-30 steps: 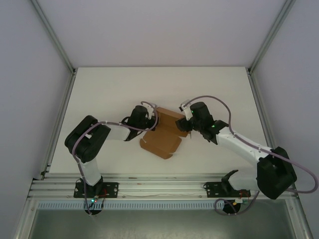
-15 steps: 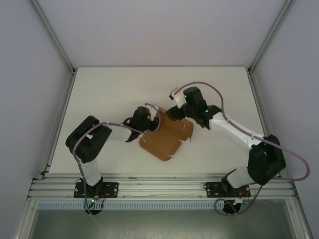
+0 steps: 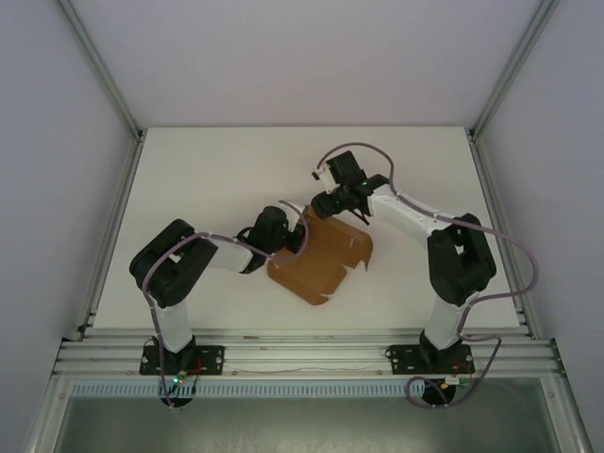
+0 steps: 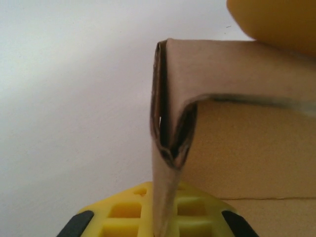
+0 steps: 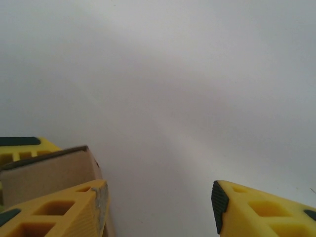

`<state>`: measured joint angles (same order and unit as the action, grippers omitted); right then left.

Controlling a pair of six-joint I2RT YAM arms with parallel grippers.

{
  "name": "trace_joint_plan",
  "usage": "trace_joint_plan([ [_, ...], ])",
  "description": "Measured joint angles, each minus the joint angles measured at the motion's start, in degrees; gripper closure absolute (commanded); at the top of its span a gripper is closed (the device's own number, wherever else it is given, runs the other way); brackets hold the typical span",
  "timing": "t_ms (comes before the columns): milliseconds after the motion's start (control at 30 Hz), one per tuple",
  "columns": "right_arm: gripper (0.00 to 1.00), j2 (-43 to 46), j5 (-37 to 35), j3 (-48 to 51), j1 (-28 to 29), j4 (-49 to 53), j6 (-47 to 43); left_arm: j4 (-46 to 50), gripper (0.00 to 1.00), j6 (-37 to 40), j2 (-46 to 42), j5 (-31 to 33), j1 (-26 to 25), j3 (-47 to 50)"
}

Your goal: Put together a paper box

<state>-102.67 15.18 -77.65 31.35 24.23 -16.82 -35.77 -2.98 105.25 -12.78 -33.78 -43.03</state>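
As we look down from the top camera, the paper box [image 3: 326, 266] sits near the middle of the white table [image 3: 208, 179], a tan shallow tray with its panels opened out and a rounded tab on its right side. The left gripper [image 3: 286, 232] is in at the box's left wall, the right gripper [image 3: 330, 204] at its far left corner, and the two come close together there. From this height I cannot tell how either pair of fingers stands.

Over to the left wrist camera, and the paper box [image 4: 232, 148] is right up against the lens. A folded wall of cardboard stands upright, doubled over on itself, with the floor panel stretching off to the right. The left gripper [image 4: 160, 210] has that wall between its yellow fingers [image 4: 123, 215], which are pressed together onto it at the bottom of the frame. A blurred yellow shape [image 4: 276, 19] touches the wall's top edge at upper right; whose it is, I cannot say.

Now the right wrist camera: the right gripper [image 5: 157, 190] has its fingers [image 5: 54, 212] spread wide apart, with bare table between them. A corner of the paper box [image 5: 49, 173] rests against the left-hand finger, on its outer side, and another yellow finger [image 5: 22, 147] sits just behind that cardboard.
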Motion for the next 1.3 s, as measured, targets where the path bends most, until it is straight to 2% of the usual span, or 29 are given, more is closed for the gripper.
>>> trace_joint_plan([
  [67,0.43,-0.02,0.74,0.13,0.04,-0.2,-0.94,0.0,0.85,-0.15,0.02,-0.02,0.0,0.02],
  [167,0.43,0.22,0.74,2.1,0.52,-2.05,-2.51,0.33,0.73,-0.7,0.2,0.0,0.0,0.11],
  [267,0.43,1.53,-1.05,5.99,0.81,-5.07,-3.98,0.61,0.67,-1.68,0.22,0.46,0.02,0.79],
  [467,0.44,3.87,-2.49,12.24,1.36,-7.82,-5.86,1.84,0.66,-2.01,-1.53,1.31,0.0,1.75],
  [733,0.44,4.63,-1.7,13.35,1.88,-9.4,-7.28,6.1,0.8,0.48,-2.43,-0.7,0.02,0.76],
  [833,0.45,4.74,-1.53,13.35,1.86,-9.73,-7.74,6.99,0.8,1.4,-1.57,-2.58,0.02,-0.5],
  [967,0.45,4.81,-0.98,13.07,1.81,-9.77,-8.63,7.37,0.98,2.43,-1.2,-4.52,0.15,-0.96],
  [1000,0.44,4.81,-0.96,12.87,1.81,-9.73,-8.81,7.52,1.0,2.73,-1.18,-4.9,0.13,-1.03],
  [1200,0.37,5.84,-1.31,12.48,2.01,-10.47,-6.16,7.19,1.0,1.22,-1.86,-2.95,0.0,-0.15],
  [1300,0.31,9.55,-5.03,13.46,2.97,-10.99,-1.44,5.99,1.0,-0.85,-4.79,0.28,-0.26,2.99],
])
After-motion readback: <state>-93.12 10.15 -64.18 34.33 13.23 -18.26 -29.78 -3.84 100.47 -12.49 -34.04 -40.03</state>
